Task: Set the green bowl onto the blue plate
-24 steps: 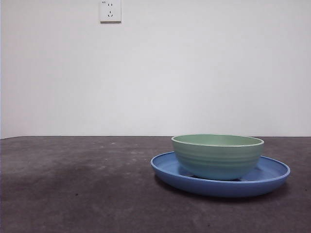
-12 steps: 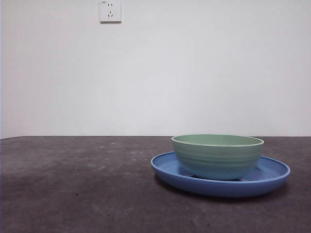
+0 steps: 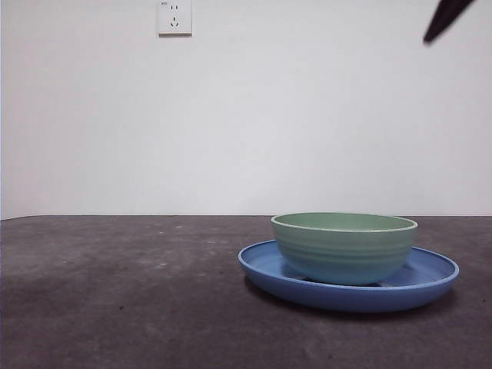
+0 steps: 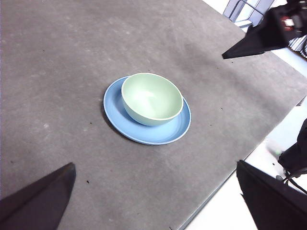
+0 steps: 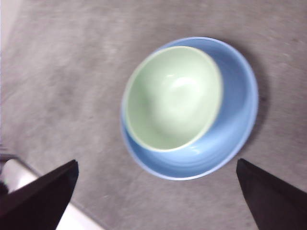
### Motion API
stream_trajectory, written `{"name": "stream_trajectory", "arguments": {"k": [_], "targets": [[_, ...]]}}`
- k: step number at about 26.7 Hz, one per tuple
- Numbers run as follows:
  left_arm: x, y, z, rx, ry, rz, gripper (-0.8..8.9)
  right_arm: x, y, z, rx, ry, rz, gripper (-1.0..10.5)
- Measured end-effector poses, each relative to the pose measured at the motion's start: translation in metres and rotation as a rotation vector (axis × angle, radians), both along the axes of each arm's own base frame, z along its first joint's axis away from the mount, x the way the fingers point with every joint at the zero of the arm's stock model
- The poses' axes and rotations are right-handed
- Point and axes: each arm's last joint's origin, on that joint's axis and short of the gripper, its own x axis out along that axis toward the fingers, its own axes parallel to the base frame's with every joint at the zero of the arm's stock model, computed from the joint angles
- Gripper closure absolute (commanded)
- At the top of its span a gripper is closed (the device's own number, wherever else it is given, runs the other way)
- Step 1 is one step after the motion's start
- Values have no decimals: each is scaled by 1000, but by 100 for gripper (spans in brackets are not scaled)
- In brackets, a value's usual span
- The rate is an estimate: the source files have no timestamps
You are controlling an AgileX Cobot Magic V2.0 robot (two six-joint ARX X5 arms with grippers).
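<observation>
You face a plain white wall, evenly lit, with one white power socket set high on it. Below it runs the table, its dark grey-brown top mottled and lightly speckled with pale flecks, meeting the wall in a straight level line. From the left wrist view you see the table's edge give way to a pale floor, and a light metal frame beyond the far corner.

The front camera looks level across the table; both wrist cameras look down from above, sharing the bowl and plate.
</observation>
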Motion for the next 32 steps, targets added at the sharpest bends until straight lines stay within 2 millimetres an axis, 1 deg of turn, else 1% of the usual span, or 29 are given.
{"name": "stream_trajectory", "arguments": {"k": [3,5,10,12,17,18,20,22,26,30,32], "targets": [[0,0,0,0,0,0,247,16,-7,-11,-5,44,-31,425],[0,0,0,0,0,0,247,27,-12,-20,-8,76,-52,496],[0,0,0,0,0,0,247,50,-24,-42,-14,137,-87,595],[0,0,0,0,0,0,247,58,-26,-51,-14,155,-89,602],[0,0,0,0,0,0,247,78,-26,-76,-11,213,-75,602],[0,0,0,0,0,0,247,83,-26,-84,-12,230,-70,604],[0,0,0,0,0,0,247,91,-26,-99,1,263,-58,637],[0,0,0,0,0,0,247,97,-25,-110,29,280,-40,642],[0,0,0,0,0,0,247,105,-19,-124,27,297,-14,695],[0,0,0,0,0,0,247,109,-11,-136,22,316,18,697],[0,0,0,0,0,0,247,111,-7,-143,19,334,33,748]]}}
